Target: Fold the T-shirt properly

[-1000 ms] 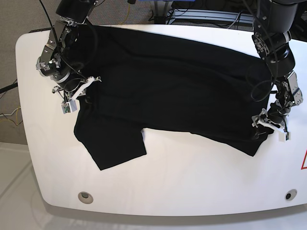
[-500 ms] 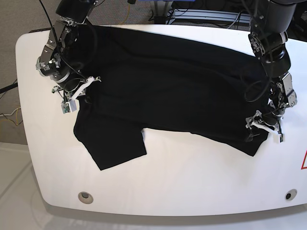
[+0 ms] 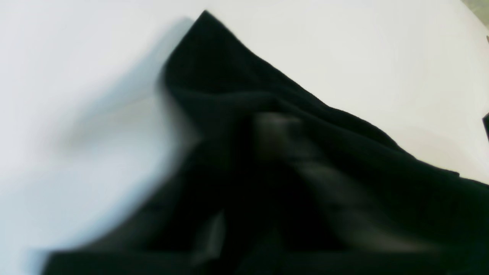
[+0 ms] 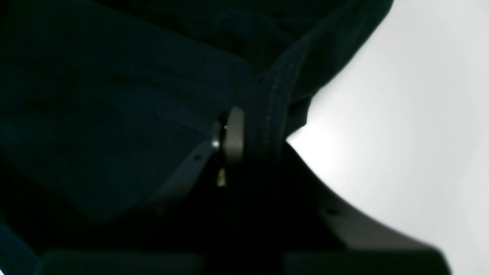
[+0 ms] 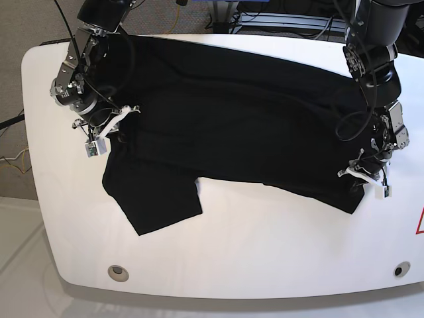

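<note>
The black T-shirt [image 5: 232,126] lies spread across the white table [image 5: 265,252], one sleeve pointing at the front edge. In the base view my left gripper [image 5: 360,177] sits at the shirt's right front corner, shut on the cloth. The left wrist view is blurred; there the T-shirt [image 3: 305,133] rises in a bunched peak over the table. My right gripper [image 5: 118,126] is at the shirt's left edge. In the right wrist view that gripper [image 4: 259,152] is shut, with the T-shirt's [image 4: 114,114] stitched hem pinched beside a pale finger [image 4: 233,137].
Two round holes [image 5: 118,270] [image 5: 398,269] sit near the table's front edge. A red mark [image 5: 420,222] shows at the right rim. Cables and a metal frame [image 5: 285,20] lie behind the table. Bare white tabletop lies in front of the shirt.
My left gripper has slid leftward onto the shirt's right front corner and closed. The right arm and the rest of the shirt have not moved.
</note>
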Controlling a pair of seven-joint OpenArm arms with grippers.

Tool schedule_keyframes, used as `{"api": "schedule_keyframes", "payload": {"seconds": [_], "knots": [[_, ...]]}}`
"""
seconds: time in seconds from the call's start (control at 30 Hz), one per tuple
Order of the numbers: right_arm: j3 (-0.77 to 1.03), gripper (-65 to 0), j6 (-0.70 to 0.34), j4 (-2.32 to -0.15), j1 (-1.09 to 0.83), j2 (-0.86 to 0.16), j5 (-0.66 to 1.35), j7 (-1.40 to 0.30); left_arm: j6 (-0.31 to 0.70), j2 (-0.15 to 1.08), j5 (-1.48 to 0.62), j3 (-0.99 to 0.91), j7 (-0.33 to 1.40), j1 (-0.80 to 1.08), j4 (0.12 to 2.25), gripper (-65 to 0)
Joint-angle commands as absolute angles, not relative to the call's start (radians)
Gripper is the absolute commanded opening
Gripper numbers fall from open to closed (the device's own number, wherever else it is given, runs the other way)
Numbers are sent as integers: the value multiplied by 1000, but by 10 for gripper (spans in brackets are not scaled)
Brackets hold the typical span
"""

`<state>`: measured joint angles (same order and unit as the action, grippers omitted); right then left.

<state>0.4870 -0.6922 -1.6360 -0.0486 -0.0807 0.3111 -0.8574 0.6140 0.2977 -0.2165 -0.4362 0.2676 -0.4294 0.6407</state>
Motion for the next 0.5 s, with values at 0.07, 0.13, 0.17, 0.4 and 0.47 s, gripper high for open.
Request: {"api": "schedule_keyframes", "payload": {"seconds": [0.07, 0.13, 0.17, 0.4, 0.47], "knots": [[490, -650, -698, -1655, -36, -91, 325, -835, 622, 320, -234, -424, 240, -458, 662, -645], [490, -650, -698, -1655, -36, -91, 325, -835, 624, 320, -236, -424, 240, -458, 662, -650], [490, -650, -698, -1655, -36, -91, 325, -835, 624, 320, -236, -424, 240, -458, 670, -650], [490, -650, -698, -1655, -36, -90, 325, -835, 624, 317, -231, -424, 246, -433, 780, -650], [490, -650, -698, -1655, -36, -88, 325, -835, 624, 315, -231, -423, 246, -409, 820, -650]]}}
